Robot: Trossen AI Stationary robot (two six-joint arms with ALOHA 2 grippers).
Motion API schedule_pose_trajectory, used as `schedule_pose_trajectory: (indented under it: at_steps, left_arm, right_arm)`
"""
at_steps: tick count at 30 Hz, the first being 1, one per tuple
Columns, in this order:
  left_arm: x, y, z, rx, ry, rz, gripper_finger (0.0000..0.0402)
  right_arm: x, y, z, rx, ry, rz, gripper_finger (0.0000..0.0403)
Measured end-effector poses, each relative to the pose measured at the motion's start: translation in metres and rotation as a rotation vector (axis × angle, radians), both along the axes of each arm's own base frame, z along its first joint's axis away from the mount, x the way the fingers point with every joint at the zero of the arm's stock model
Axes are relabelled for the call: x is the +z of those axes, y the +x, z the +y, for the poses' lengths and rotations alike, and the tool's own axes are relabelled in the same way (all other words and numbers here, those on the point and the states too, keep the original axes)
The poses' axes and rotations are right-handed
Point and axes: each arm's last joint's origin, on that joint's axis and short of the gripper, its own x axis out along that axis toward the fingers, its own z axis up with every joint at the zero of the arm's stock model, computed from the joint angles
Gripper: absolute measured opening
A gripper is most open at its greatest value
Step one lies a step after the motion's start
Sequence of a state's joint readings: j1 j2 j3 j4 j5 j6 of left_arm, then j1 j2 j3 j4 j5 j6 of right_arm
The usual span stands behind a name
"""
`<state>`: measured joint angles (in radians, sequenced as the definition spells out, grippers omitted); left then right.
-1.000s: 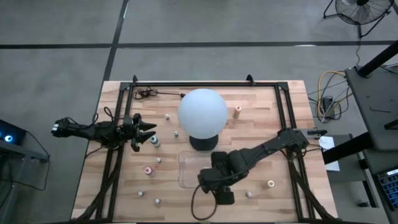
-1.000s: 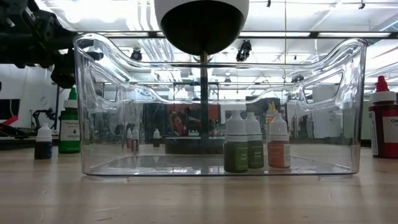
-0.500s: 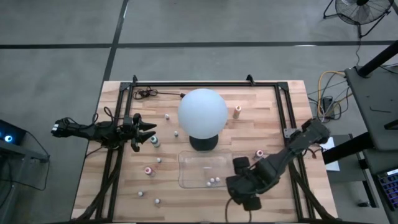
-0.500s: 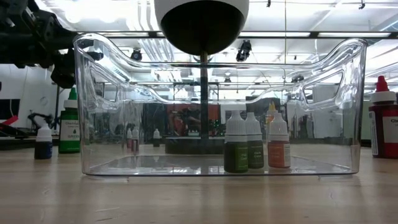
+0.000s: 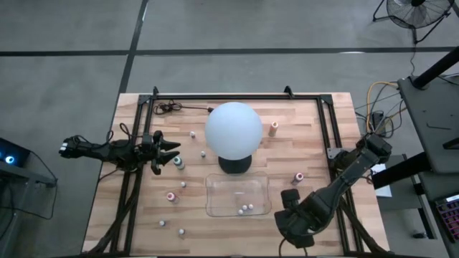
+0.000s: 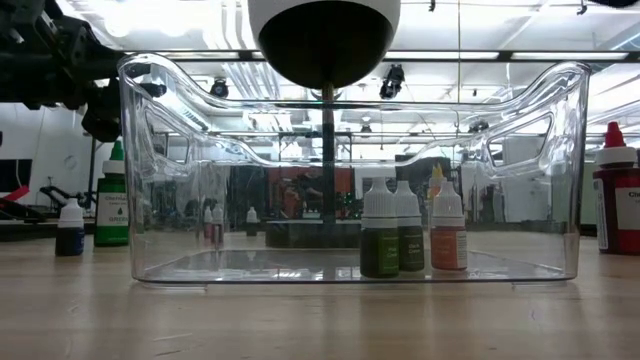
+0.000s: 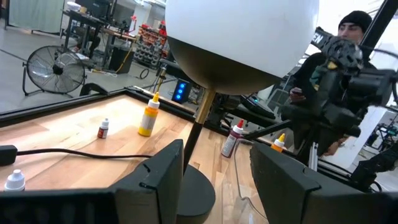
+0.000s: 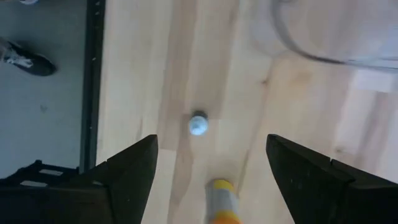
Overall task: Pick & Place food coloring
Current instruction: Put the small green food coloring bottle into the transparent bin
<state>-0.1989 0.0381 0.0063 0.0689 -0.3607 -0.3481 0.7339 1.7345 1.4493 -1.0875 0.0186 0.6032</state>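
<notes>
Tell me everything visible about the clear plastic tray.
The clear plastic tray is a see-through rectangular bin with rounded corners and tall walls whose rim dips in a wave along the long sides. It sits flat and upright on the wooden table, just in front of the white globe lamp's dark base. Inside, toward its right front corner, stand three small white-capped bottles, two dark green and one orange. No hand touches it.

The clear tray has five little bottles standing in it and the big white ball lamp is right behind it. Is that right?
Not quite. The clear tray holds three little bottles, not five; the low view shows them standing side by side, and the high view shows three caps. The rest is right: the white ball lamp stands just behind the tray.
</notes>
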Motion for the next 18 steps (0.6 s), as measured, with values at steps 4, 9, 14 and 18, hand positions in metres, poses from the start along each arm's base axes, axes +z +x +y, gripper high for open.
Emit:
schedule_pose_trajectory:
  at_steps: [4, 9, 14, 18]
  left_arm:
    - [0.000, 0.000, 0.000, 0.000, 0.000, 0.000, 0.0161]
    - [0.000, 0.000, 0.000, -0.001, 0.000, -0.001, 0.0161]
    - [0.000, 0.000, 0.000, 0.000, 0.000, 0.000, 0.0161]
    - [0.000, 0.000, 0.000, 0.000, 0.000, 0.000, 0.0161]
  right_arm:
    - [-0.014, -0.004, 0.003, 0.020, -0.001, -0.001, 0.0293]
    - [-0.032, -0.006, 0.004, 0.013, 0.012, -0.012, 0.0293]
    - [-0.047, -0.010, 0.005, -0.026, 0.031, -0.003, 0.0292]
    - [-0.055, -0.013, 0.007, -0.060, 0.058, -0.002, 0.0292]
